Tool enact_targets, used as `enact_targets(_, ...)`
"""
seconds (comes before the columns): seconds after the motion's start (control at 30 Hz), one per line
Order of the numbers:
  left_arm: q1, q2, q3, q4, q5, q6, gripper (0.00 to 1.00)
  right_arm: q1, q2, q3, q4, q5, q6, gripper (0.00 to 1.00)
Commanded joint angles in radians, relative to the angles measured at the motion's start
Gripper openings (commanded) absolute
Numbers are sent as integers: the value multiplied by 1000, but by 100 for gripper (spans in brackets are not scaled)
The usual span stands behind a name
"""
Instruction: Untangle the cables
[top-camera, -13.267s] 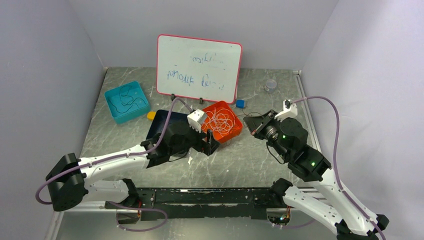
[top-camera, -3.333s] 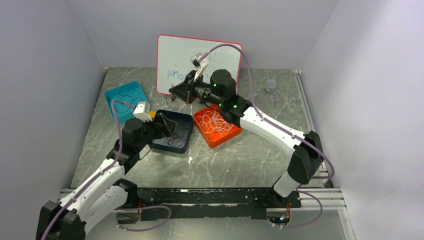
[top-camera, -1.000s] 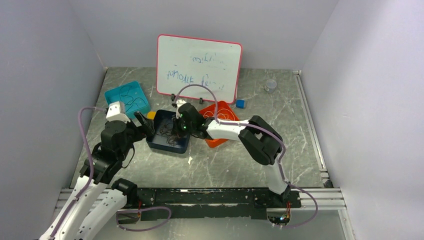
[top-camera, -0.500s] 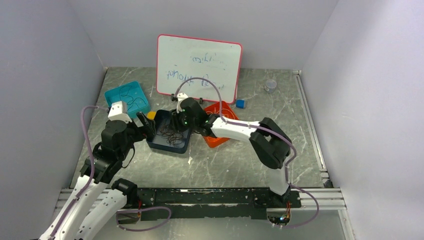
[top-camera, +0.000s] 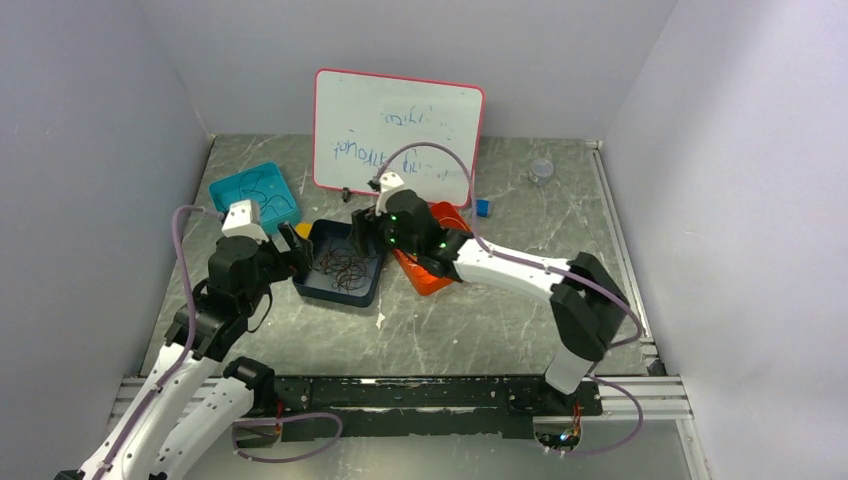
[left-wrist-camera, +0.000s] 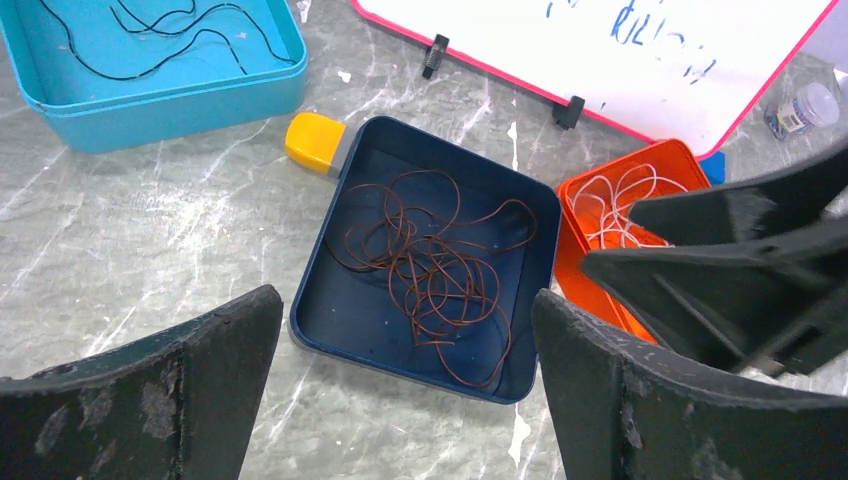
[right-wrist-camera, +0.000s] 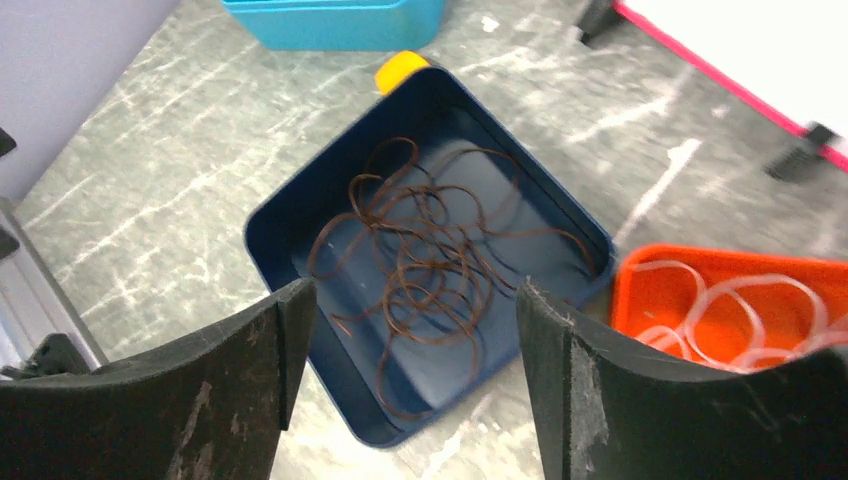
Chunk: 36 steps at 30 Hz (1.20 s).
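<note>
The brown cables (right-wrist-camera: 430, 255) lie as one loose, curly heap on the floor of the navy tray (right-wrist-camera: 335, 160). The heap spreads roughly corner to corner, and I can pick out no single long axis, only overlapping loops. The white cables (left-wrist-camera: 615, 200) sit apart in the orange tray (left-wrist-camera: 568, 250) just beside it, and the black cables (left-wrist-camera: 170, 30) lie in the teal tray (left-wrist-camera: 150, 100) farther left on the worktop (top-camera: 480, 310). In the right wrist view the heap shows straight below, in the gap between the right jaws, which stand apart with nothing in them. From above, those jaws hang over the tray's far edge. The left jaws are spread wide and empty, just beside the tray's left corner, with the heap ahead of them rather than beneath. I judge the right arm the nearer one, so any pick comes down to a straight drop onto an outer loop.
</note>
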Motion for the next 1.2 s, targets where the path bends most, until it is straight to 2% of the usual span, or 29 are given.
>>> enact_targets(0.0,5,18,17,54,26,30,99,-37,-132,-102,22,94,16,84)
enact_targets(0.07,5,30,17,69,28,37,99,-83,-188,-188,41,98,66,98)
enact_targets(0.1,5,35,21,76,28,42,99,-116,-218,-220,52,84,99,100)
enact_targets(0.23,5,57,31,84,19,53,100,-301,-378,-429,96,79,221,100)
enact_targets(0.33,5,56,38,75,14,60,99,-378,-531,-525,48,193,220,100)
enact_targets(0.5,5,13,45,27,-36,86,99,-424,-836,-621,-95,422,150,100)
enact_targets(0.57,5,-9,56,-3,-53,102,99,-425,-967,-628,-175,479,113,100)
enact_targets(0.67,5,-48,73,-50,-77,117,99,-425,-1077,-598,-301,534,80,100)
enact_targets(0.9,5,-131,116,-104,-96,121,100,-425,-1120,-440,-566,597,70,100)
enact_targets(1.17,5,-167,126,-157,-163,81,99,-426,-1144,-450,-580,517,-4,100)
